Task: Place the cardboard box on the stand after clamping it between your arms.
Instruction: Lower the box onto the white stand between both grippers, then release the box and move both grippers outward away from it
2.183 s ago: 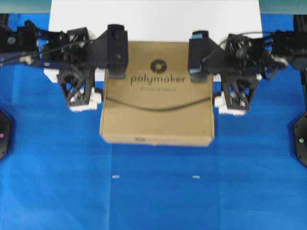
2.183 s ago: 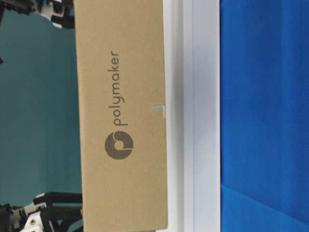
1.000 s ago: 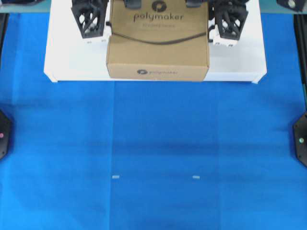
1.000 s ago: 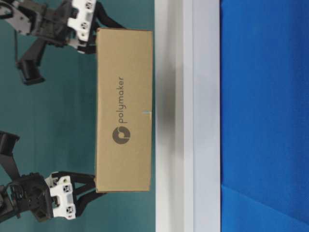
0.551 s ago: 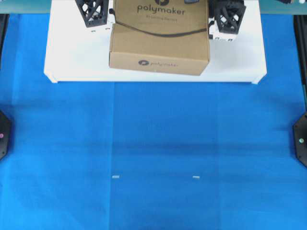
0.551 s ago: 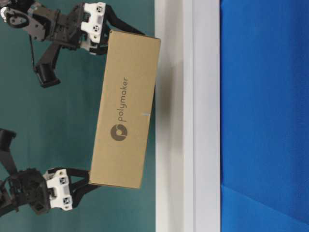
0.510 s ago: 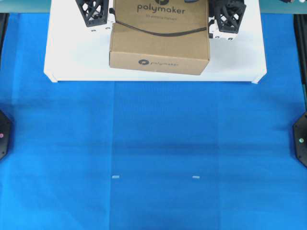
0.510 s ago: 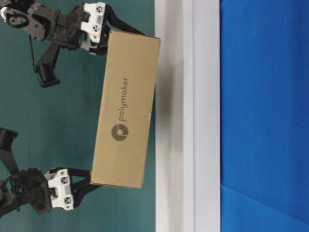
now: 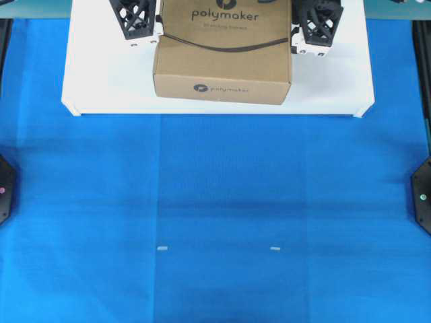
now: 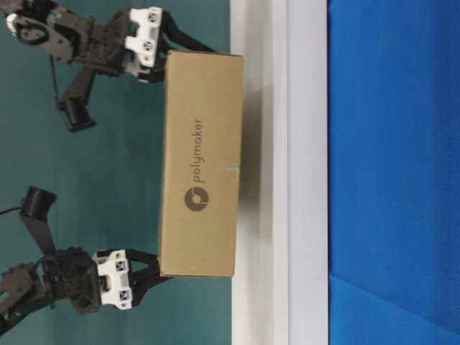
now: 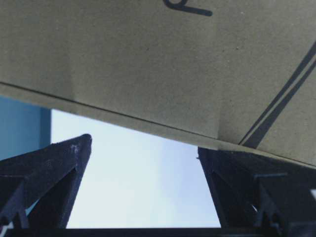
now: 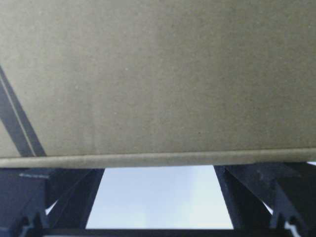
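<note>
the cardboard box [image 9: 223,55] sits over the middle of the stand [image 9: 101,81], which lies at the far edge of the table cloth [image 9: 215,215]. the left gripper [image 9: 137,19] presses against the box's left side and the right gripper [image 9: 316,25] against its right side, both above the stand's top, jaws spread wide.

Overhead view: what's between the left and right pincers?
The flat brown cardboard box alone, spanning from the left pincer to the right pincer, over the white stand; the table-level view confirms it.
</note>
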